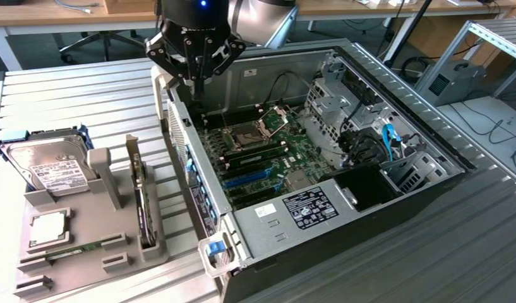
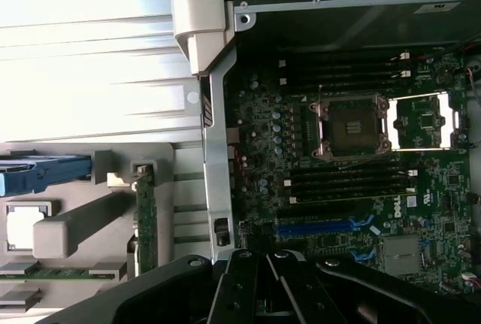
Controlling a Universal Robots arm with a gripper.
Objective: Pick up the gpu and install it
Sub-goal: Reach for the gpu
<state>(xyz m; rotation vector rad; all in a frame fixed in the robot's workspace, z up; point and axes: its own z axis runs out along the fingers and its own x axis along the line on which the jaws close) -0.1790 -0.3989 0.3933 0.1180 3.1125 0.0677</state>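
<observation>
From where I sit, nothing of the job is done yet. The gpu (image 1: 141, 192) stands on edge in its slot of the grey holder (image 1: 81, 268), which sits toward the desk's (image 1: 72, 101) edge on the exterior view's left, just beside the open computer case (image 1: 266, 63). The gripper (image 1: 194, 93) hangs above the case wall nearest the holder, fingers pressed together with nothing between them, well apart from the card. So both the pickup and the seating are left to do, and I judge the blue slots (image 1: 245, 180) on the motherboard (image 1: 270, 148) unoccupied.

The exterior view gives me the gripper's height over the case, and the card's full length next to the hard drive (image 1: 51, 165) and the memory stick (image 1: 68, 250). It also takes in the drive cage and cables at the case's far side. The wrist view looks straight down instead. There I see the card edge-on, the open processor socket (image 2: 349, 125), and how the blue slot lines up with the case wall.
</observation>
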